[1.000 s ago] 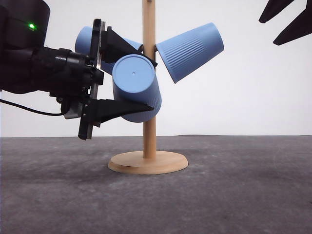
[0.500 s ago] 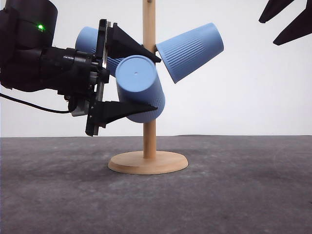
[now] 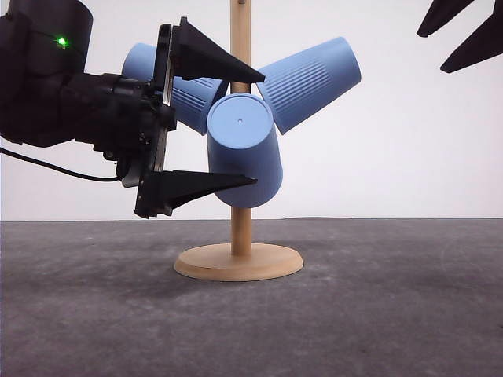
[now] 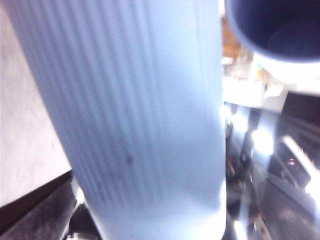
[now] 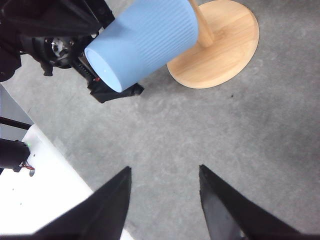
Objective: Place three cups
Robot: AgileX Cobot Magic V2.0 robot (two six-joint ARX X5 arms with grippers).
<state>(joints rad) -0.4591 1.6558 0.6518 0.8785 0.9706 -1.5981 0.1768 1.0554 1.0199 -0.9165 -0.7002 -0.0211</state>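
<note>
Three light-blue ribbed cups hang on the wooden pegged stand (image 3: 238, 261). One cup (image 3: 308, 81) tilts up to the right, and another cup (image 3: 191, 96) points up to the left, behind my left gripper. The third cup (image 3: 244, 153) hangs at the front with its flat base toward the camera. My left gripper (image 3: 259, 129) is open around it, its upper finger clear above the cup. The left wrist view has this cup (image 4: 140, 115) close up. My right gripper (image 3: 460, 35) hovers open and empty at the upper right. In the right wrist view the front cup (image 5: 142, 42) is at the top, beyond my right gripper's fingers.
The stand's round base (image 5: 220, 45) rests on a grey table mat (image 5: 200, 135). A white strip (image 5: 45, 200) borders the mat on the left arm's side. Another cup's dark opening (image 4: 275, 25) is in the left wrist view.
My left gripper's fingers have spread apart and let go of the front cup. The cup has shifted right and swung down to hang more upright. The right gripper has not moved.
</note>
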